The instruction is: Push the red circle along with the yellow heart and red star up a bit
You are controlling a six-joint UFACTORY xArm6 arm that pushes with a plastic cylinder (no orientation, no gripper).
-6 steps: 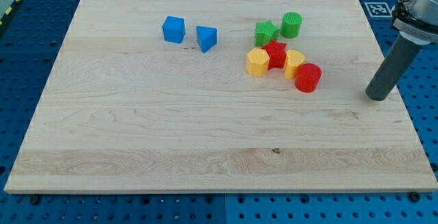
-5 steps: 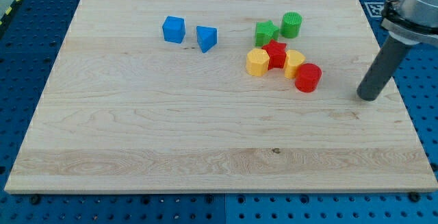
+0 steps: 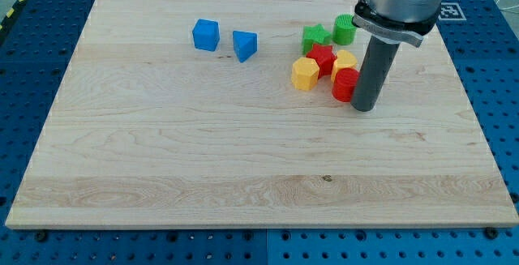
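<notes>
The red circle sits right of the board's middle, touching the yellow heart just above it. The red star lies left of the heart, touching it. My tip rests on the board right against the red circle's lower right side. The rod rises from it toward the view's top and passes just right of the heart.
A yellow hexagon touches the red star's lower left. A green star and a green cylinder lie just above the cluster. A blue cube and a blue triangle sit upper left. The wooden board ends near the view's right.
My tip has swept left from the board's right side to the red circle. The red circle has shifted left and up, pressing the heart and red star slightly upward.
</notes>
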